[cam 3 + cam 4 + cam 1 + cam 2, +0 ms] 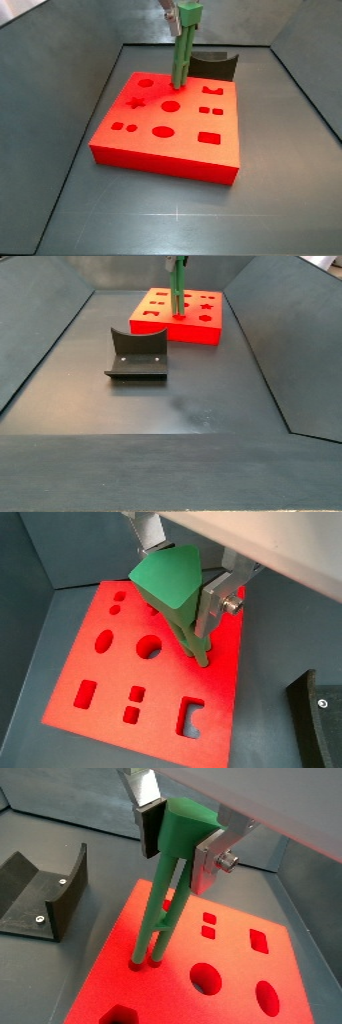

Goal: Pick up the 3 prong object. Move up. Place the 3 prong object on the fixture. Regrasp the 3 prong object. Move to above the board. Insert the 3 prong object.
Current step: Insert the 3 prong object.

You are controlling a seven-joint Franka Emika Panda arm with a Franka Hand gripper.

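At upper centre of a side view, the gripper (186, 8) clamps the 3 prong object (181, 50) by its broad head, prongs reaching the board (171, 125). Apparently light, rigid plastic; slender prongs may flex, so hold the head.

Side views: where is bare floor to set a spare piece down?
Free: the floor in front of the fixture, and the strip before the board. Crowded: the board's rear, where the gripper holds the 3 prong object upright, prongs at the board.

Gripper (178, 828) pointing straight down, fingers (147, 823) closed on 3 prong object (170, 888), held upright.
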